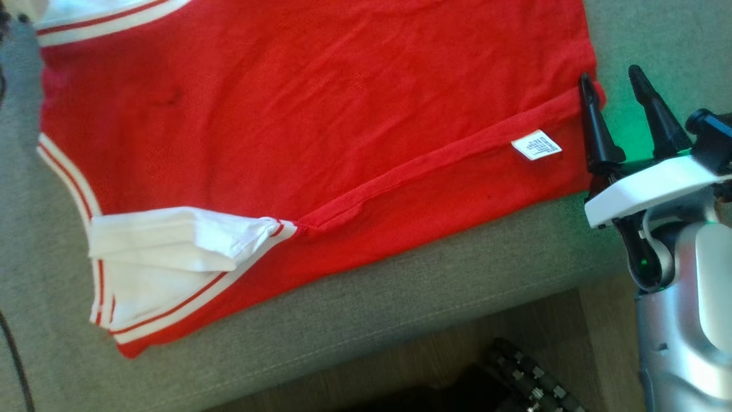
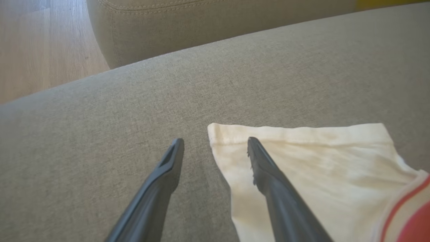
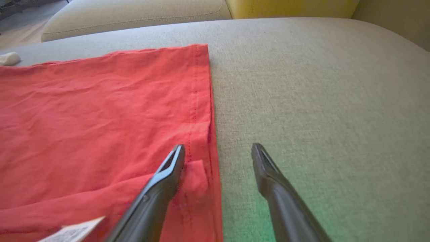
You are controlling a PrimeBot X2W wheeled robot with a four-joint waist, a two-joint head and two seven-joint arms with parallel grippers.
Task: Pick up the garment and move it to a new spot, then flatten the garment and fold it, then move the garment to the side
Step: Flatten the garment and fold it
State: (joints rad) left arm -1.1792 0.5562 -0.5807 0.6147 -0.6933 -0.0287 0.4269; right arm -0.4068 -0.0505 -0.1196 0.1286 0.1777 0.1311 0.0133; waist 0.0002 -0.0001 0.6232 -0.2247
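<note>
- Garment (image 1: 320,114): a red shirt with white sleeves and red-and-white trim, spread nearly flat on a grey cushion (image 1: 400,286). Its near side is turned over in a long strip along a raised seam.
- A white label (image 1: 536,145) lies on that strip, close to the hem end.
- The near sleeve (image 1: 171,240) is bunched and folded on itself at the garment's left corner.
- Right gripper (image 1: 609,74): jaws wide and holding nothing, at the hem. In the right wrist view the right gripper (image 3: 218,147) straddles the hem edge, one finger over red cloth and the other over bare cushion. Whether either tip touches is unclear.
- Left gripper (image 2: 215,140): jaws wide and empty. One finger is over the corner of a white sleeve (image 2: 302,161), the other over bare cushion.
- A green glow falls on the cushion beside the right gripper.
- Wood floor (image 1: 514,320) shows below the cushion's front edge. A dark studded shape (image 1: 532,377) is cut off there and hard to identify.
- A thin dark cable (image 1: 14,355) runs along the head view's left edge.
- The garment's far side is cut off by the frame.
- A yellow pillow (image 3: 292,8) sits behind the cushion.
</note>
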